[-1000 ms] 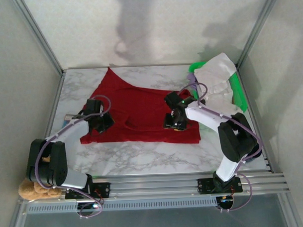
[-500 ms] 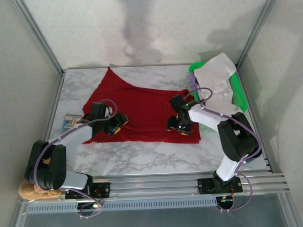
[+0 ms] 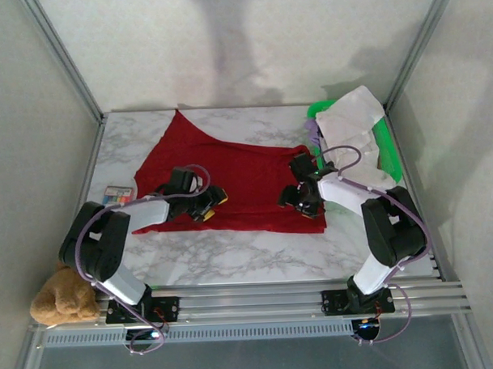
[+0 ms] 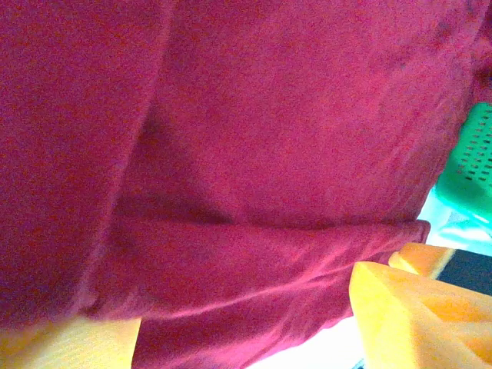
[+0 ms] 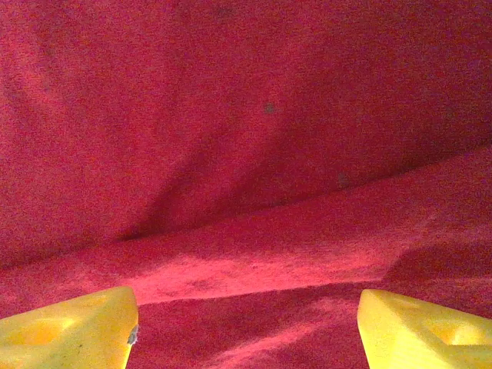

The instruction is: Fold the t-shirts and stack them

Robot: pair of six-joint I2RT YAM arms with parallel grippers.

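Red cloth, both wrist views. The red t-shirt (image 3: 230, 177) lies spread on the tabletop (image 3: 233, 258), directly under both sets of jaws.

Left jaws: wide open, holding nothing. The yellow fingertips (image 4: 407, 307) stand well apart, low over the shirt's near-left part. A soft folded ridge of cloth runs between them.

Right jaws: also wide open and empty. The fingertips (image 5: 73, 330) sit on either side of a raised crease at the shirt's near-right part, close to the cloth. I cannot tell whether they touch it.

Right of and beyond the right jaws, the white t-shirt (image 3: 354, 128) is heaped in the green basket (image 3: 389, 159), untouched.

Step, as I judge it: mid-fold on the red shirt, between grips; the shirt is not yet compact.

Next move calls for both jaws to close on matching points of one edge, taking a single layer or the whole fold deliberately. They should then lift and carry across in step so the cloth does not skew or bunch.
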